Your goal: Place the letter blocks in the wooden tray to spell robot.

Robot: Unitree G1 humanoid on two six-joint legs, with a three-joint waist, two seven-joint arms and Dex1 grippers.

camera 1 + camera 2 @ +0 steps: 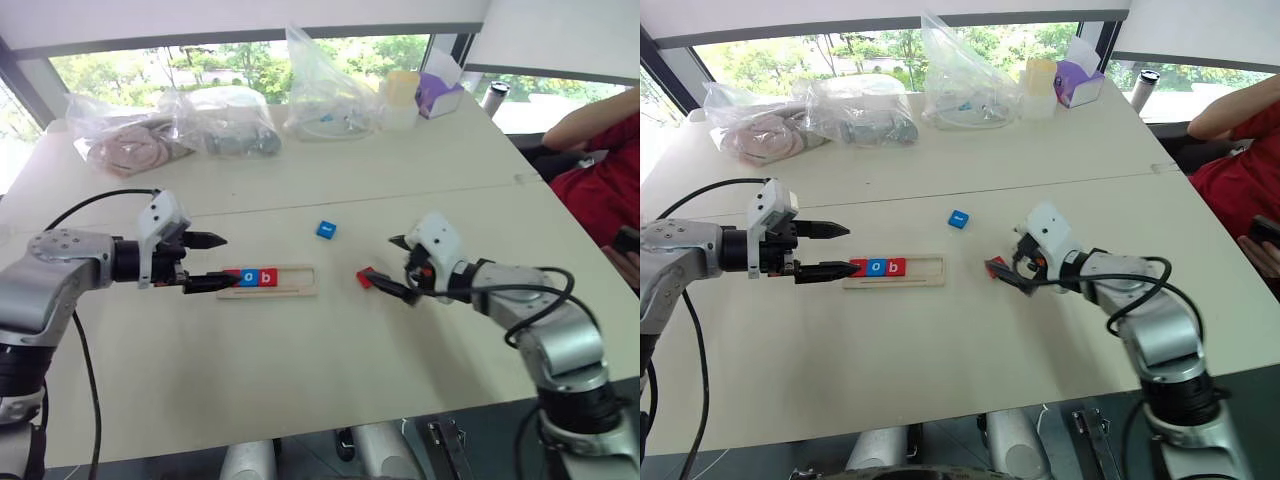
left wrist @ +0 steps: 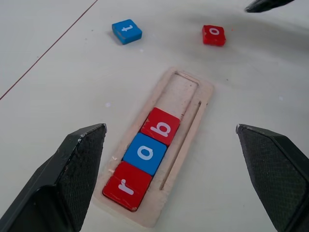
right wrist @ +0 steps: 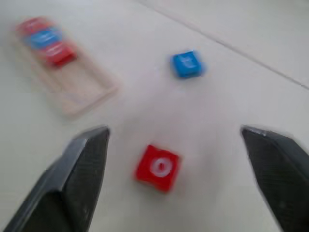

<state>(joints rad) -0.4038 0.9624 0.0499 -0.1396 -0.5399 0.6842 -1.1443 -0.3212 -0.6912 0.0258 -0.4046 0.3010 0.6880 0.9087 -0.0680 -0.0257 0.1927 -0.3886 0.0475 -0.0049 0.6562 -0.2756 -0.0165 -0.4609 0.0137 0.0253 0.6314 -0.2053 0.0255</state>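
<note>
Left wrist view gives us the clearest look at the long pale wooden tray (image 2: 181,104) lying flat on the white surface (image 2: 58,106). Three square letter tiles sit in its channel, touching in a row: a red tile with a white r (image 2: 127,185) at the end nearest the camera, a blue tile with a white o (image 2: 145,153) next, then a red tile with a white b (image 2: 160,126). The far part of the channel is bare wood.

Beyond the tray, apart from it and from each other, lie a loose blue tile with a white t (image 2: 127,31) and a loose red tile with a white o (image 2: 213,35), both flat on the surface.

From the head camera we see the left pincer (image 1: 206,262) hovering at the r end of the tray, its two black fingers spread wide; its lower finger covers that end, so the r tile is hard to make out there. The right pincer (image 1: 398,268) is just beside the loose red o tile, fingers also wide apart, holding nothing; one finger partly hides the tile in that view. The right wrist view is blurred, so we cannot read the tray's letters in it.

Clear plastic bags (image 1: 325,85) with contents we cannot identify line the far edge, and a person's red sleeve (image 1: 600,175) is cut off at the right.
</note>
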